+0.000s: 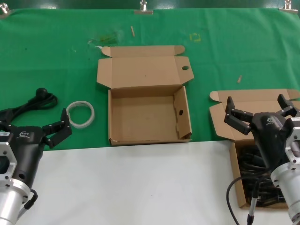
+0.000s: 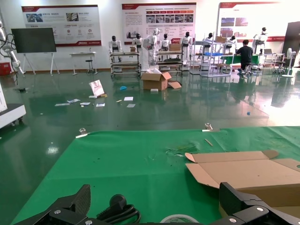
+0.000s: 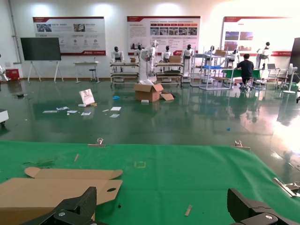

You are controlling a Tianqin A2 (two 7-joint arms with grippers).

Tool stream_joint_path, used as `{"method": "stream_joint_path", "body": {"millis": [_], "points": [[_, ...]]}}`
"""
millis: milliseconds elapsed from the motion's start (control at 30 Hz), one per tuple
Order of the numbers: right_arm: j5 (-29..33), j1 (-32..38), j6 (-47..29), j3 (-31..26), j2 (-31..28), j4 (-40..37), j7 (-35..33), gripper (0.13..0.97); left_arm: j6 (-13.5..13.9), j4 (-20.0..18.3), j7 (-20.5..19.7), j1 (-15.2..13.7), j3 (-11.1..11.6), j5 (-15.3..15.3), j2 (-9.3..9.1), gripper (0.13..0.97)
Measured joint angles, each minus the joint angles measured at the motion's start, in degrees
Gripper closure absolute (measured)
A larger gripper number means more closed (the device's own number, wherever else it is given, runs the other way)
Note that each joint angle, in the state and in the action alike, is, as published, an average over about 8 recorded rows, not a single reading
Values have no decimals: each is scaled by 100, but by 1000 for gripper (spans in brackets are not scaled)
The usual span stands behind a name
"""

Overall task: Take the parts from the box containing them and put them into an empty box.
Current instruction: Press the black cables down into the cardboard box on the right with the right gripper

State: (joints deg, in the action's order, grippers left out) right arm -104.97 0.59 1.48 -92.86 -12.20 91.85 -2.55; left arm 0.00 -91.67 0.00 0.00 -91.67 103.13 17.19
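The empty box point(image 1: 143, 117) stands open mid-table, its lid point(image 1: 140, 70) laid back with an oval hole near one corner; that lid also shows in the left wrist view point(image 2: 243, 173) and the right wrist view point(image 3: 51, 190). At the right, the box containing the parts point(image 1: 238, 185) holds black cords point(image 1: 255, 164). My right gripper point(image 1: 262, 111) point(image 3: 161, 211) hovers open over this box's far end, holding nothing. One more black cord point(image 1: 42, 97) point(image 2: 119, 208) lies on the cloth at far left. My left gripper point(image 1: 32, 123) point(image 2: 154, 211) is open just short of it.
A white roll of tape point(image 1: 80, 112) point(image 2: 178, 219) lies between the left gripper and the empty box. Green cloth point(image 1: 211, 51) covers the far half of the table; the bare white tabletop point(image 1: 140, 183) is nearest me. Small scraps point(image 1: 239, 78) dot the cloth.
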Motion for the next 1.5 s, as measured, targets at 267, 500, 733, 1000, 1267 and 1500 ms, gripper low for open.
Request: {"method": "stream_joint_path", "body": {"millis": [267, 500, 733, 1000, 1267, 1500], "points": [[0, 0, 0, 0, 0, 0, 0, 129, 0, 0, 0, 0, 0, 0, 0, 132], [0, 0, 0, 0, 0, 0, 0, 129, 0, 0, 0, 0, 0, 0, 0, 132], [0, 0, 0, 0, 0, 0, 0, 129, 0, 0, 0, 0, 0, 0, 0, 132], [0, 0, 0, 0, 0, 0, 0, 129, 0, 0, 0, 0, 0, 0, 0, 132], [-456, -50, 393, -350, 2, 89, -129, 129, 0, 0, 0, 0, 0, 0, 0, 132], [-1805, -123, 1574, -1068, 5, 421, -1300, 129, 0, 0, 0, 0, 0, 0, 0, 132]]}}
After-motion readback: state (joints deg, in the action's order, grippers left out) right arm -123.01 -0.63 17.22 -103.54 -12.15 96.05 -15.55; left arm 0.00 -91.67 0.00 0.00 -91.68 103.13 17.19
